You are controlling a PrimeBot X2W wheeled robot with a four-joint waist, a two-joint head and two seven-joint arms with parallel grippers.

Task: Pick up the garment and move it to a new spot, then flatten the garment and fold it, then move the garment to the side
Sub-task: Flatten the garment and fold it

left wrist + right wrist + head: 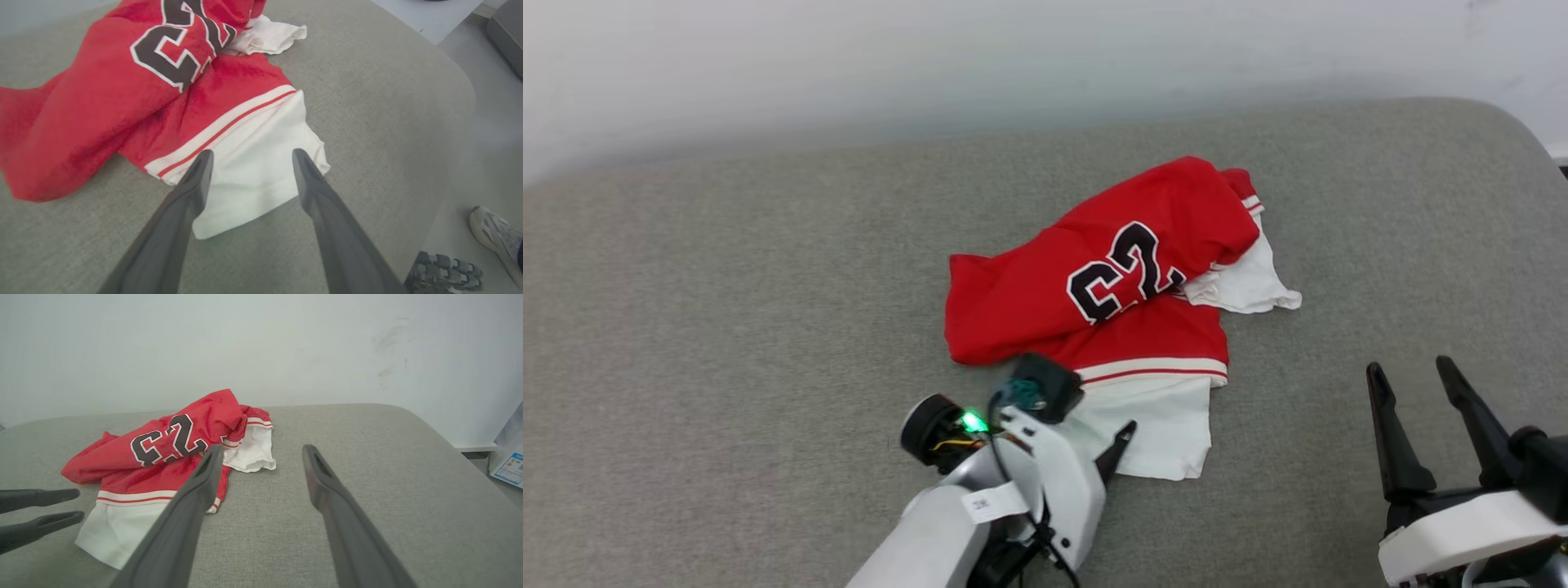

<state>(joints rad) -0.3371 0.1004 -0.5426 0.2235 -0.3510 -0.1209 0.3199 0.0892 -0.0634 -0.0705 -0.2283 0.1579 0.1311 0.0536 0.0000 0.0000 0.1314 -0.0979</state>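
The left arm's pale forearm (947, 531) reaches in from below the garment (1029, 286), wrist bent so the left claw (252, 152) points down over the garment's near white sleeve (1168, 425). Its two dark fingers stand wide apart with nothing between them but the sleeve's flat cloth; whether the tips touch it I cannot tell. The right claw (1409, 365) is held well to the right of the garment, fingers spread wide and empty. The garment lies crumpled at the middle of the bench (727, 327), a grey, coarse-woven padded top with rounded corners. Its red body is creased and folded over itself. Black white-edged numerals (1123, 269) sit upside down in the head view, partly lost in a fold. Red-and-white striped trim (1152, 369) borders the sleeve. In the head view the left wrist hides one finger and part of the garment's near edge
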